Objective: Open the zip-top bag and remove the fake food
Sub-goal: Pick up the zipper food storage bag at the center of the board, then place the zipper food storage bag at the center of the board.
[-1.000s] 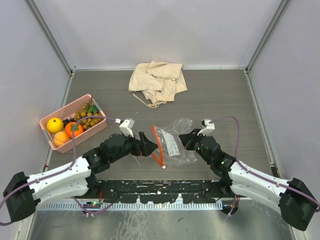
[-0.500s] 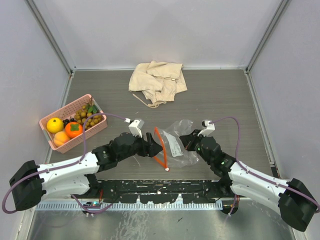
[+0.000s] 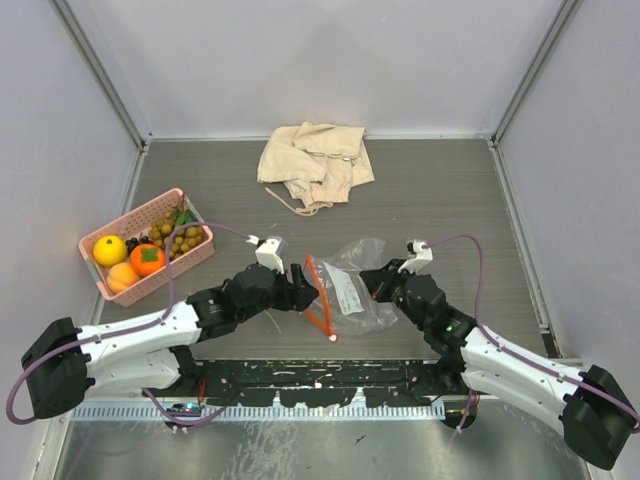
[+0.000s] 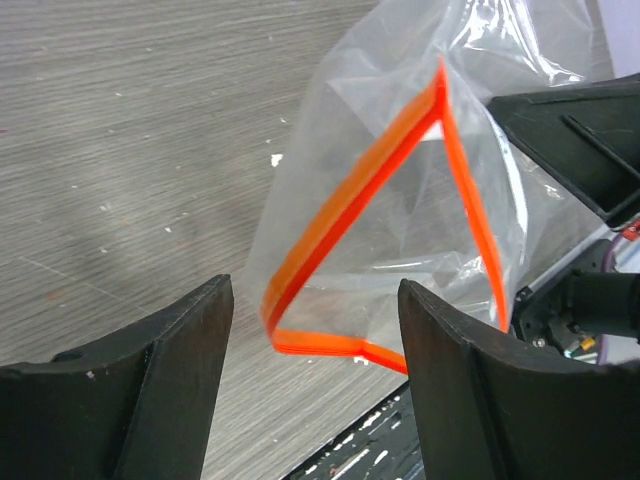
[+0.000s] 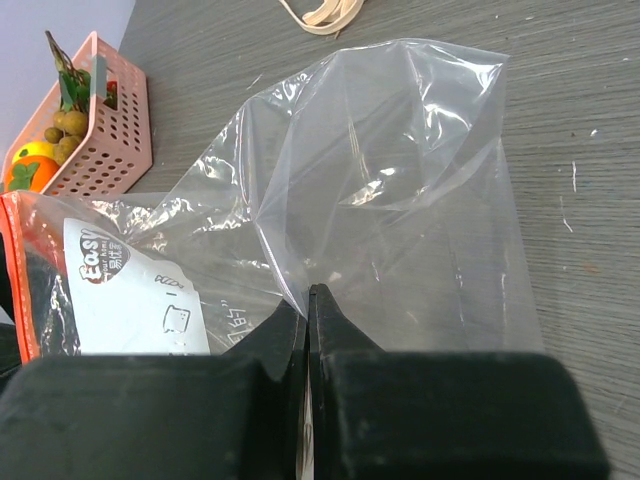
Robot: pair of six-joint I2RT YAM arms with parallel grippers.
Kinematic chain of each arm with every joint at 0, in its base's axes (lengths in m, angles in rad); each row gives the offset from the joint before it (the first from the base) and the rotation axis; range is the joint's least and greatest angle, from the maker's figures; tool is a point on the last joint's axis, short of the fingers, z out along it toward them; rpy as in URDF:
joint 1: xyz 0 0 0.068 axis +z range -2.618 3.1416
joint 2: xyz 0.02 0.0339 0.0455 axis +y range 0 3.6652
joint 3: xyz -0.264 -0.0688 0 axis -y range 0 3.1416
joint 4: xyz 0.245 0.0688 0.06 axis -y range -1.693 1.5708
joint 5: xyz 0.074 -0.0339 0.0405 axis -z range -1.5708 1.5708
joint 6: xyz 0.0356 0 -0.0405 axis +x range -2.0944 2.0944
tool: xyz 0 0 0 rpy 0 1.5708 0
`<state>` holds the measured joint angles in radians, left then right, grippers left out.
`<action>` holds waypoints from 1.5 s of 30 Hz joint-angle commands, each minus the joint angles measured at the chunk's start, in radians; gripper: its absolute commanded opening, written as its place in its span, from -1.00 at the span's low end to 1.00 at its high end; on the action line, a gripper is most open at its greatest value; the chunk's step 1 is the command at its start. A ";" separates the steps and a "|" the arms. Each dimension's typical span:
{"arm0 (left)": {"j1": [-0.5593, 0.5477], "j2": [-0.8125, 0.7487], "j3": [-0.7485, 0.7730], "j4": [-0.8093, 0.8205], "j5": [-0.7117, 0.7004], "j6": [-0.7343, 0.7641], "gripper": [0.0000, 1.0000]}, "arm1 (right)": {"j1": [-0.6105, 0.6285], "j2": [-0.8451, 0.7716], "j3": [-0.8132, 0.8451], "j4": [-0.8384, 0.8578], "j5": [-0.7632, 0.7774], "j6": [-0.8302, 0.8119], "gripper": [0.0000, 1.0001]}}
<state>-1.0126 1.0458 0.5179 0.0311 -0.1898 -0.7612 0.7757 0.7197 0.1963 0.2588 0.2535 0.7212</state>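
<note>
Presently, the zip-top bag (image 3: pixel 352 288) is located mid-table between both grippers, its long axis running left to right. Its closed end is pinched by the right gripper (image 5: pixel 308 300), whose 2 fingers are clamped on the film. The parted orange zip strip (image 4: pixel 350 195) faces the left gripper (image 4: pixel 315 335), the nearer of the 2 to the mouth; its jaws are set apart, gripping nothing. The fake food (image 3: pixel 150 252) is seen in the pink basket (image 3: pixel 175 270), well apart leftward.
</note>
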 commanded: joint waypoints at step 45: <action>0.698 0.182 0.358 -0.245 0.178 0.049 -1.00 | -0.038 -0.214 -0.001 -0.067 -0.230 -0.167 0.75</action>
<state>-0.3607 1.1702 0.8040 -0.1574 0.0002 -0.6781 0.7422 0.5297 0.1802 0.1787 0.0475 0.5892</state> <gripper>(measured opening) 0.009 0.872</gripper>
